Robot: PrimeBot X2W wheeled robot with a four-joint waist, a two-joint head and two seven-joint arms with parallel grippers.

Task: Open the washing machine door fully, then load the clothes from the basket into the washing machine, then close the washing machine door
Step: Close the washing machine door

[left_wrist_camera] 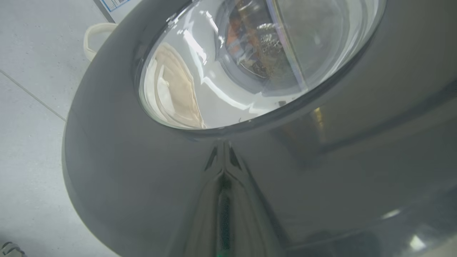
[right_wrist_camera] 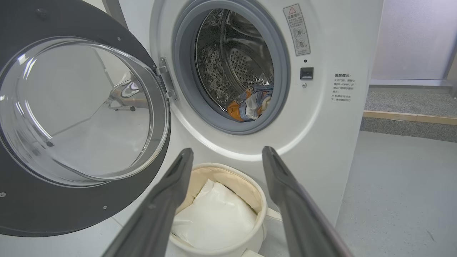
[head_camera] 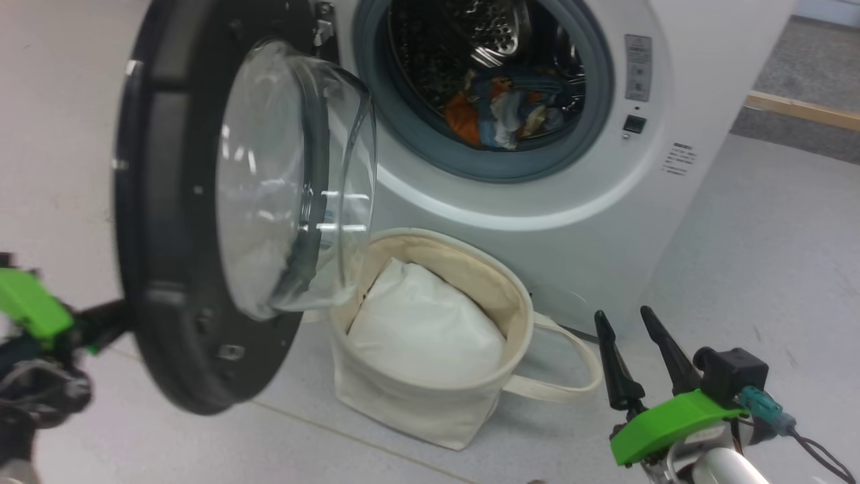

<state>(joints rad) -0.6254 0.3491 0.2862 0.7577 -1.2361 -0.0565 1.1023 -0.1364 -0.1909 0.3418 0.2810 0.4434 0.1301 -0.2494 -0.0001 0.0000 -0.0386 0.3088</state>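
Note:
The washing machine (head_camera: 571, 222) stands with its door (head_camera: 168, 202) swung out to the left, glass bowl facing the drum. The clothes (head_camera: 504, 111), blue with orange and cream patches, lie inside the drum (right_wrist_camera: 250, 105). Below the opening sits the cream basket (head_camera: 430, 403). My left gripper (left_wrist_camera: 223, 171) is shut, its tips against the door's glossy outer face (left_wrist_camera: 107, 160). In the head view its green mount (head_camera: 27, 306) shows behind the door's rim. My right gripper (head_camera: 621, 316) stands open and empty to the right of the basket, its fingers (right_wrist_camera: 171, 200) aimed at the machine's front.
A plain white pad (head_camera: 423, 323) fills the basket, whose loop handle (head_camera: 571, 390) hangs toward my right gripper. Pale floor tiles run to the right of the machine. A wooden strip (head_camera: 799, 111) edges grey carpet at the back right.

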